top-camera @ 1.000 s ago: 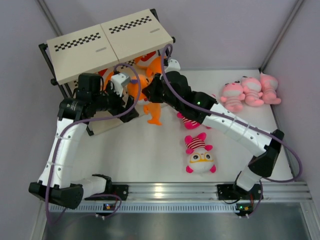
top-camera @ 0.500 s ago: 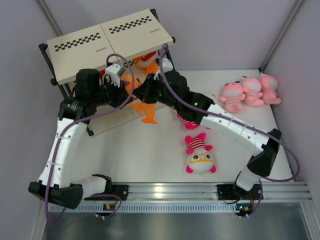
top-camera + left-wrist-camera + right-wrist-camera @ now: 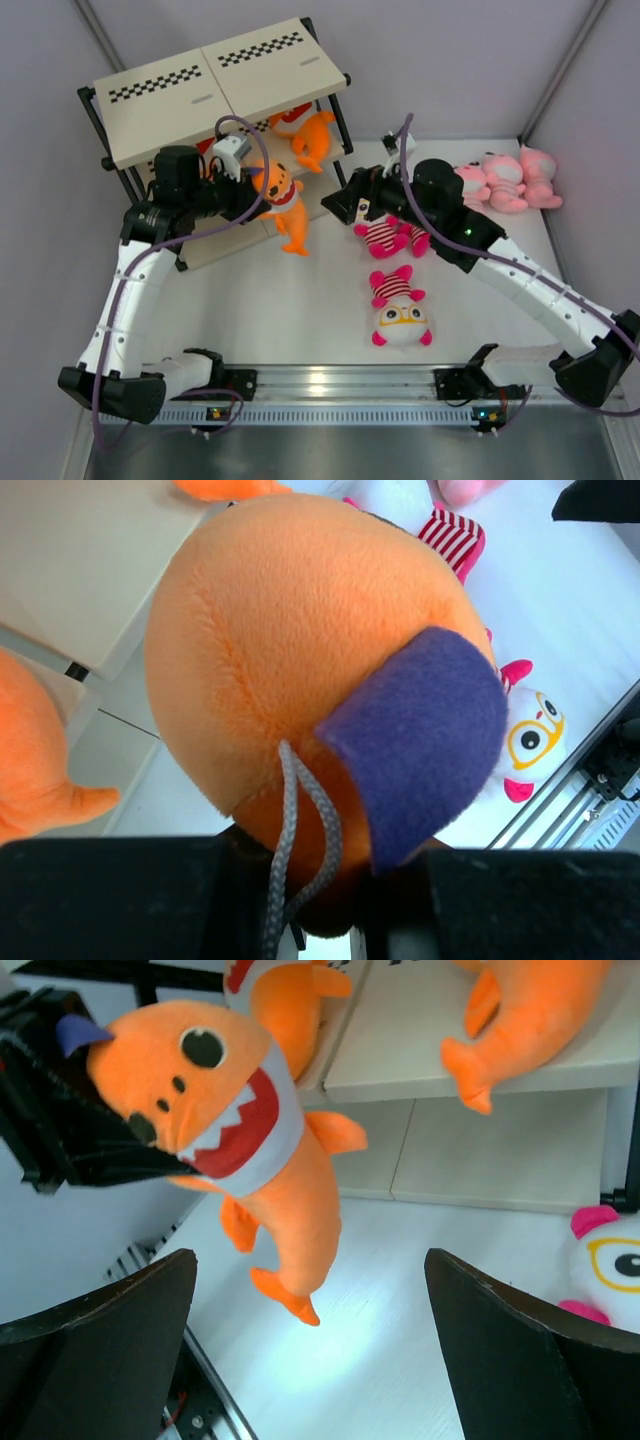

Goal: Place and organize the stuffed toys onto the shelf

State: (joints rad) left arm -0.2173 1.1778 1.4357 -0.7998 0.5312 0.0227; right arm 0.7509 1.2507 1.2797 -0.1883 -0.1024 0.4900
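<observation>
My left gripper (image 3: pixel 250 186) is shut on the head of an orange stuffed toy (image 3: pixel 287 210), which hangs in the air just in front of the shelf (image 3: pixel 160 115). In the left wrist view that toy's orange head (image 3: pixel 290 650) fills the frame above my left gripper (image 3: pixel 330 885). My right gripper (image 3: pixel 342 206) stands open and empty to the toy's right; its wrist view shows the hanging toy (image 3: pixel 255 1150) beyond my right gripper (image 3: pixel 310 1360). Another orange toy (image 3: pixel 312 135) lies on the shelf's middle board. A second orange toy (image 3: pixel 290 1000) lies beside it.
Three pink toys (image 3: pixel 500 182) lie in a row at the far right. Three white-headed striped toys lie on the table, two (image 3: pixel 388 236) under the right arm and one (image 3: pixel 400 312) nearer the front. The shelf's lower board (image 3: pixel 480 1150) is bare.
The right gripper has opened, let go of the orange toy and pulled back to the right. The left gripper has shut on the toy's head and now holds it alone.
</observation>
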